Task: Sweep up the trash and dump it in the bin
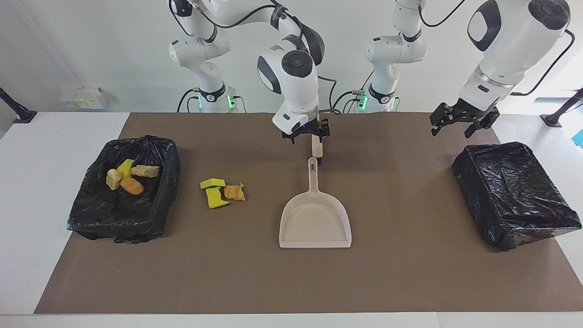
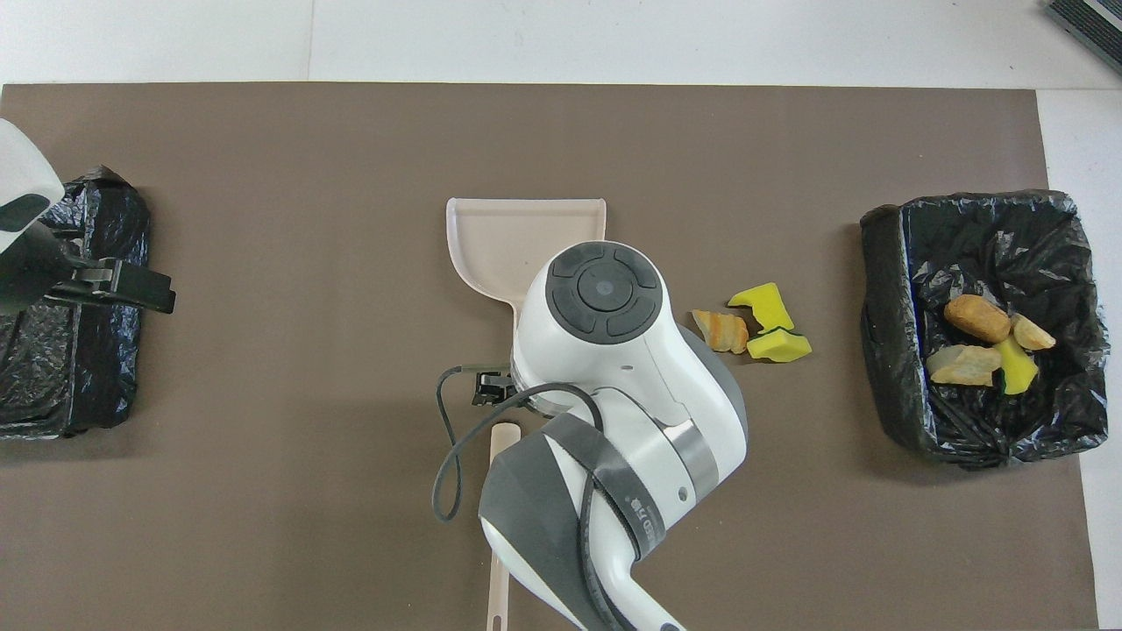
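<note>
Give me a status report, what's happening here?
Left tool open, waiting above lined bin. Right tool open over dustpan handle. Three trash pieces on mat, four in other bin. Nothing in the way.

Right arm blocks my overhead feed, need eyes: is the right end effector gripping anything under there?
Observer: No. In the facing view the right end effector is open and holds nothing. It sits just over the end of a beige stick.
Operator: Dustpan loaded?
Observer: The dustpan is empty and flat on the mat, with its handle pointing toward the robots.
Operator: Left end effector touching its bin?
Observer: No. The left end effector hangs open in the air, above and clear of the black-lined bin at the left arm's end of the table.
</note>
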### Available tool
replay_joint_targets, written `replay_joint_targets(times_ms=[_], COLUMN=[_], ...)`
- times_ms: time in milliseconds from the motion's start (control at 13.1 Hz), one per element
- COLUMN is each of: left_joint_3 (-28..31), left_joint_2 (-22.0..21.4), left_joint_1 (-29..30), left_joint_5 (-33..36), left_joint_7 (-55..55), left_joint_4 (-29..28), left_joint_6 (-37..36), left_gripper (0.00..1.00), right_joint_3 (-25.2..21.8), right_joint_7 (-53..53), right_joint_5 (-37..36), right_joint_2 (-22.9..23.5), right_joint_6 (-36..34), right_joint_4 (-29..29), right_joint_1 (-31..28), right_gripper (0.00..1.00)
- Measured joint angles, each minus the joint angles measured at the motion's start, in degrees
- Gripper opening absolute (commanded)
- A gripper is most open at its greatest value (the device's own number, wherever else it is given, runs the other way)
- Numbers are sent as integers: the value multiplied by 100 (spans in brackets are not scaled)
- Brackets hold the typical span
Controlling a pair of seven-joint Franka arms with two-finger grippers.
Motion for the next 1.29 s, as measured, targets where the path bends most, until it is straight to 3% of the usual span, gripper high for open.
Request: replay_joint_targets(times_ms=[304,685,1065,1293], left_joint_3=[0,0,-9,9], left_joint_2=[0,0,0,0], left_joint_1=[0,0,-3,0], left_joint_5=[0,0,0,0], left_joint_7=[0,0,0,0], left_joint_4=[0,0,1,2], left_joint_6=[0,0,0,0], left_gripper=[100,100,100,100], right_joint_3=[176,190,196,193], right_joint_7=[501,764,1173,1173], right_joint_5=[381,702,707,707], right_joint_2=[-220,-817,-893,-876], right_joint_6=[6,521,1715,2065], right_joint_4=[-466,-1716,-2777,-3131], right_joint_1=[253,832,1460,1501], right_gripper=[93,92,92,80])
